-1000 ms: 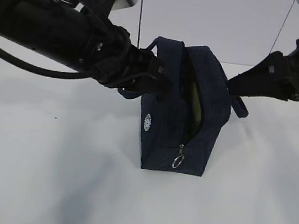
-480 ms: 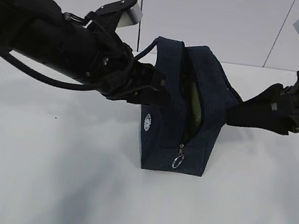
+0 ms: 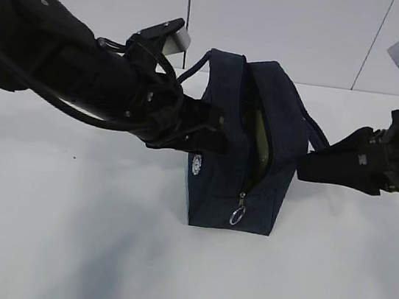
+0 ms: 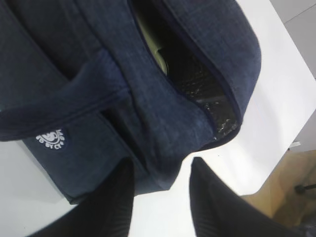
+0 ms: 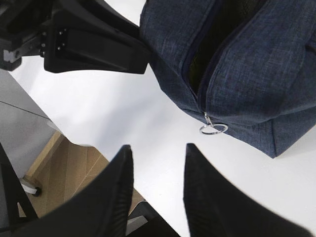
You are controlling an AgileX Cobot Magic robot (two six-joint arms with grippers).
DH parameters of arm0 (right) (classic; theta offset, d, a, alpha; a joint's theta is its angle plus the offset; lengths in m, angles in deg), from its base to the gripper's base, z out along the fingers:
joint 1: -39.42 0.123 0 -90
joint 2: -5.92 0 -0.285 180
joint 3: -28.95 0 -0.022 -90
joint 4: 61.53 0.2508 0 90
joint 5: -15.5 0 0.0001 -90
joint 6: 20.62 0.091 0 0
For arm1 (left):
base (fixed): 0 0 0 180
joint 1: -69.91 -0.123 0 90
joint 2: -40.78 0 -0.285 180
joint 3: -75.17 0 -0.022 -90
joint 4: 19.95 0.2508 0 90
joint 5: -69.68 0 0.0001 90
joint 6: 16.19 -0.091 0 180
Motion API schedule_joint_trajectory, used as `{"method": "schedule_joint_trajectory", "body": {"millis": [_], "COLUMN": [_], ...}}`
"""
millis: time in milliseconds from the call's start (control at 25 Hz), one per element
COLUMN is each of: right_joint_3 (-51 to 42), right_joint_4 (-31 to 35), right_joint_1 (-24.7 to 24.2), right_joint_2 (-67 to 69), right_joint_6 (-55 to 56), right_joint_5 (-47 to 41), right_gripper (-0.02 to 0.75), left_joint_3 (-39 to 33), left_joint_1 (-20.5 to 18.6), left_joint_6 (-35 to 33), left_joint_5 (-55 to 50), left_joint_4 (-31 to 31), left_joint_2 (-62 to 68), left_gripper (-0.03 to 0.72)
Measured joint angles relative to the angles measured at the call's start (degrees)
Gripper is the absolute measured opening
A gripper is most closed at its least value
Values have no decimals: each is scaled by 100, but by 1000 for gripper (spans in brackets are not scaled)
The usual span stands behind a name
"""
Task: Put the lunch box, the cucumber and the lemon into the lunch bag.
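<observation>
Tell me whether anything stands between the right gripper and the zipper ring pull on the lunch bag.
Nothing visible does. In the right wrist view only bare white table lies between the right gripper, its fingers apart, and the ring pull at the lunch bag's lower end. The left gripper sits off to the side.

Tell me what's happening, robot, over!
Left gripper open around bag edge. Right gripper open, empty. Bag unzipped, something green inside. Nothing in the way.
</observation>
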Motion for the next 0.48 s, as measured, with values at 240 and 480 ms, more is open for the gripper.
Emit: {"method": "schedule_joint_trajectory", "body": {"millis": [240, 480], "right_joint_3": [0, 0], "right_joint_4": [22, 35], "right_joint_1": [0, 0], "right_joint_2": [0, 0], "right_joint_6": [-72, -74], "right_joint_5": [0, 0], "right_gripper": [269, 269], "left_joint_3": [0, 0], "left_joint_1": [0, 0], "left_joint_6": [0, 0], "left_joint_5": [211, 449], "left_joint_4": [-111, -224], "left_joint_2": [36, 36], "left_gripper": [272, 272]}}
